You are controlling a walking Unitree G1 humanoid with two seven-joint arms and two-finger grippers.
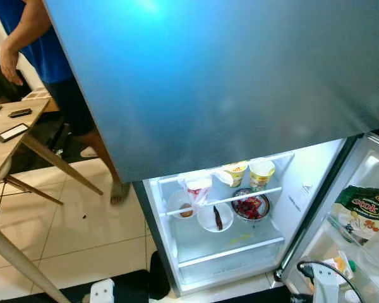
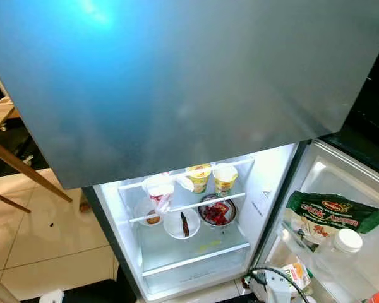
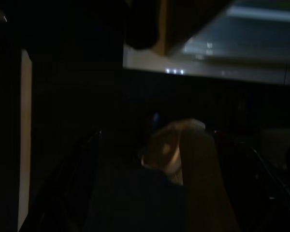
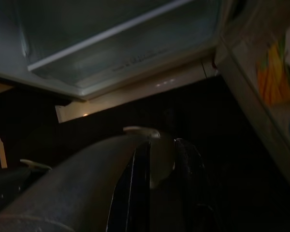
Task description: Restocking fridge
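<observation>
- fridge stands open below a closed grey upper door, its lit lower compartment facing the camera.
- on the glass shelf sit two yellow cups side by side at the back, with a white wrapped cup to their left.
- below the shelf, a steel bowl of red food is on the right, a white bowl with a dark piece in it in the middle, and a small container with something brown on the left.
- open fridge door on the right holds a green snack bag and a white-capped bottle.
- left gripper and right gripper show in dark wrist views near the fridge's bottom edge; i cannot tell whether either pair of fingers is parted or closed, or holding anything.
- person in blue stands at far left by a wooden table with two phones on it.
</observation>
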